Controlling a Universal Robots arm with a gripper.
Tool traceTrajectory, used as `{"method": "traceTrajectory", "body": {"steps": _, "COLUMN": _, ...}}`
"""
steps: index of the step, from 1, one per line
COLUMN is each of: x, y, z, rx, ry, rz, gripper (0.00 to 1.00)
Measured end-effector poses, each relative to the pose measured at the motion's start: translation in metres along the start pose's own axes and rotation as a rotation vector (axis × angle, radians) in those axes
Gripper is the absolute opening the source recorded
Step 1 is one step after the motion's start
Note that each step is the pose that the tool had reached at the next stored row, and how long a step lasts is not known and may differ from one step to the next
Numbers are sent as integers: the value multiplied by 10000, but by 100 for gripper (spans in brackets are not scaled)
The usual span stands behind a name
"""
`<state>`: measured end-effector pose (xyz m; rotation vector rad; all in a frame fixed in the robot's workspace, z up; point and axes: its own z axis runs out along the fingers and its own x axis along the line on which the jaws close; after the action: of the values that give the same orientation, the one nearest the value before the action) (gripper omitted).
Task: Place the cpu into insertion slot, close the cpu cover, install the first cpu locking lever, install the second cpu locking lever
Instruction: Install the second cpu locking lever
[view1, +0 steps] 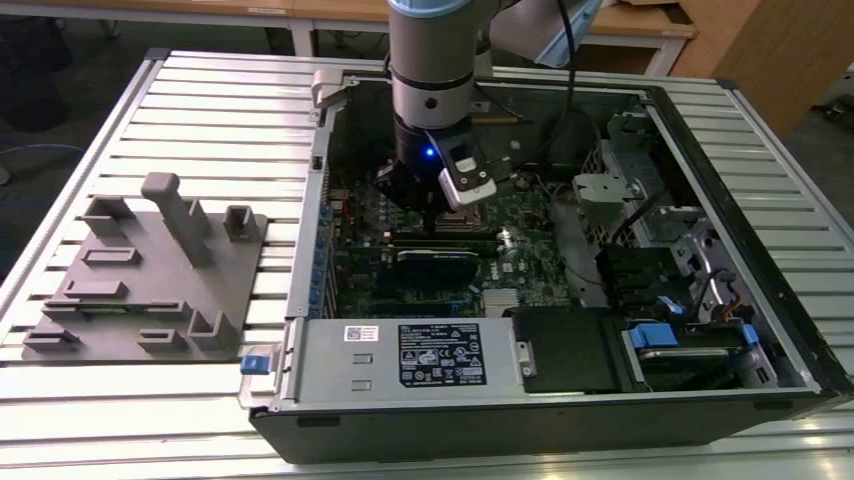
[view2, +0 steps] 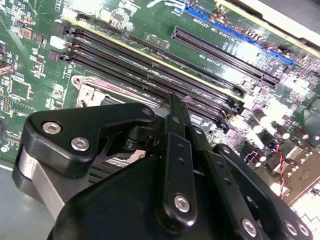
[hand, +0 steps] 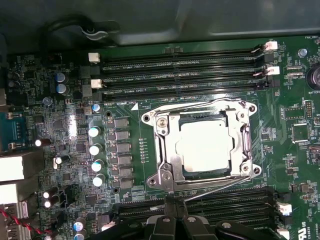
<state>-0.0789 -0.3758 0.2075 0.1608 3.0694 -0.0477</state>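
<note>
Tool (hand: 173, 200) clenched, tip at cpu cover (hand: 167, 167) edge; arm (view1: 433, 70) vertical; cpu (hand: 205, 146) seated beneath.

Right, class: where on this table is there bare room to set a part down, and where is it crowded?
Bare table slats beyond the grey holder, on the exterior view's left of the computer case. Crowded: inside the case, under the arm.

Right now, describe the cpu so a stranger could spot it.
Inside the open computer case, find the green motherboard. Between its banks of black memory slots sits the silvery cpu cover; the cpu is the pale metal square showing through its window.
</note>
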Motion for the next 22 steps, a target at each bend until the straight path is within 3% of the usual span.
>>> {"method": "traceTrajectory", "body": {"steps": 15, "x": 39, "y": -4, "z": 9, "rx": -25, "ry": 3, "rz": 0, "gripper": 10}}
{"method": "traceTrajectory", "body": {"steps": 20, "x": 40, "y": -7, "z": 12, "rx": -150, "ry": 16, "rz": 10, "gripper": 10}}
{"method": "traceTrajectory", "body": {"steps": 22, "x": 40, "y": -7, "z": 12, "rx": -153, "ry": 16, "rz": 10, "gripper": 10}}
